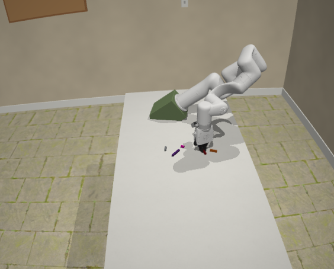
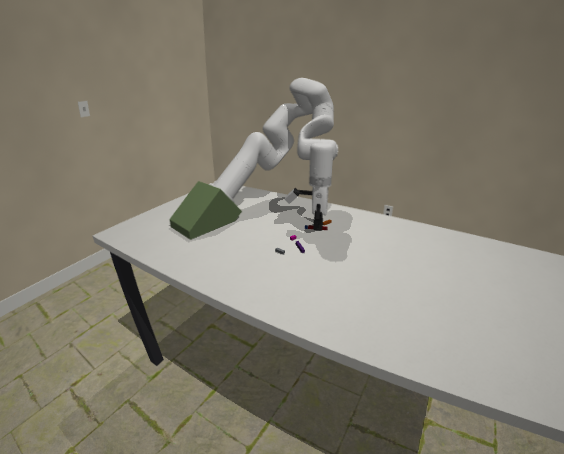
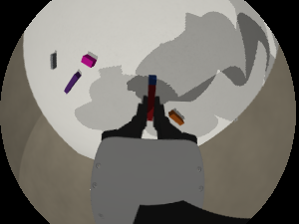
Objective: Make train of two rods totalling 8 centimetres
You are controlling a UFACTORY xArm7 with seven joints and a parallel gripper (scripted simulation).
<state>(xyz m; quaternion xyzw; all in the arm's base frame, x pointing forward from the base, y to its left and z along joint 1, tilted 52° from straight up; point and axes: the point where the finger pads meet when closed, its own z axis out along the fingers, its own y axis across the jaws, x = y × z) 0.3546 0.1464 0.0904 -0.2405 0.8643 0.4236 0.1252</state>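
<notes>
My gripper points down at the table and is shut on the red rod. The blue rod lies at the red rod's far end in the wrist view, nearly in line, with no clear gap visible. The gripper hides the blue rod in the top view. Whether the red rod rests fully on the table is hard to tell.
An orange rod lies close beside the gripper. A magenta rod, a purple rod and a grey rod lie on the other side.
</notes>
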